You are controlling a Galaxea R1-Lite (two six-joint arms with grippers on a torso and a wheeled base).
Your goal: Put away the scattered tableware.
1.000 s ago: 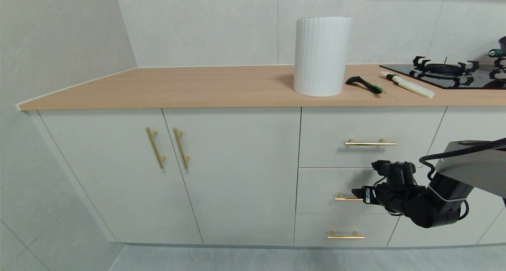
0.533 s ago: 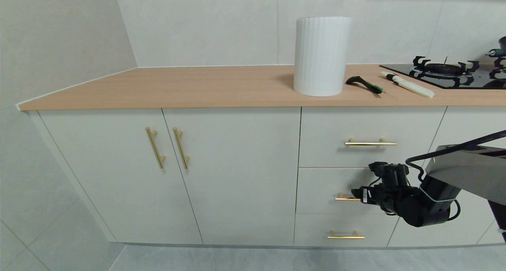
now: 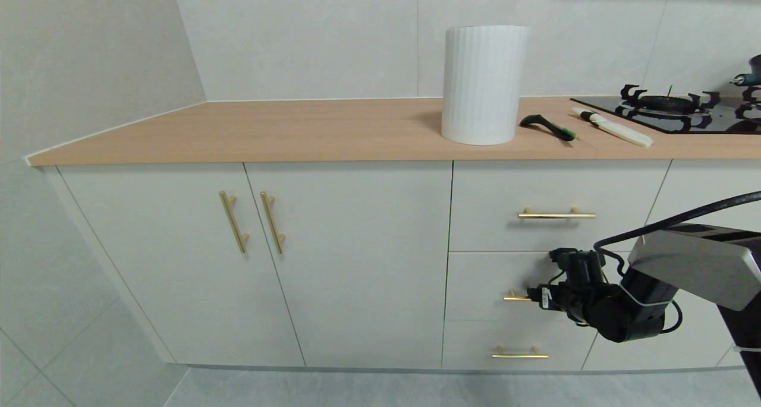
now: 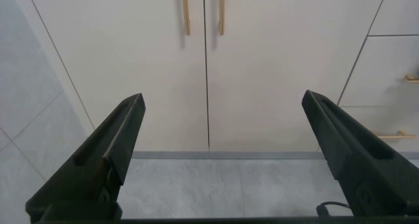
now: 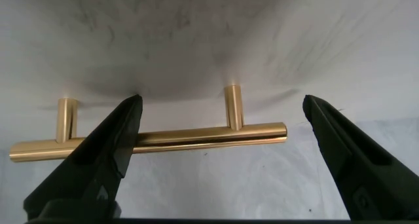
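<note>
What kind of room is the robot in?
Most likely a kitchen: there is a gas stove set into a wooden countertop, with cupboard doors and gold-handled drawers underneath.

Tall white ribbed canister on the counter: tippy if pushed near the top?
Probably: the white ribbed canister is taller than wide, so a high push may tip it. Its rigid-looking wall likely won't flex. Ribs should give some grip.
</note>
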